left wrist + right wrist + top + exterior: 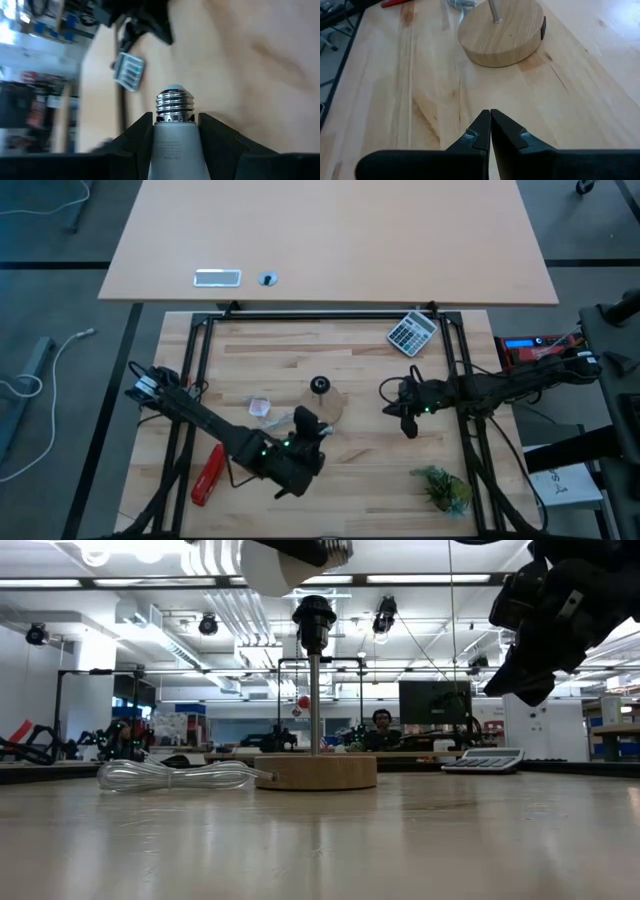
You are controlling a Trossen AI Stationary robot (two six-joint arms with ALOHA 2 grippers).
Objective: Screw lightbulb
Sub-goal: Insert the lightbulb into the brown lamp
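The left end effector [175, 142] is gripping the lightbulb [174, 125] by its white neck, screw end free, up beside the lamp socket [313, 618]. It looks light, smooth and fragile, needing gentle pressure. The right end effector [490, 125] is hanging closed and empty above the bench [580, 100].

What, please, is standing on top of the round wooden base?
A thin metal rod rises from the wooden base, carrying an empty black socket. Where the rod joins the base can be seen.

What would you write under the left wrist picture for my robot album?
The left gripper holds the lightbulb, its silvery screw end pointing out over the table.
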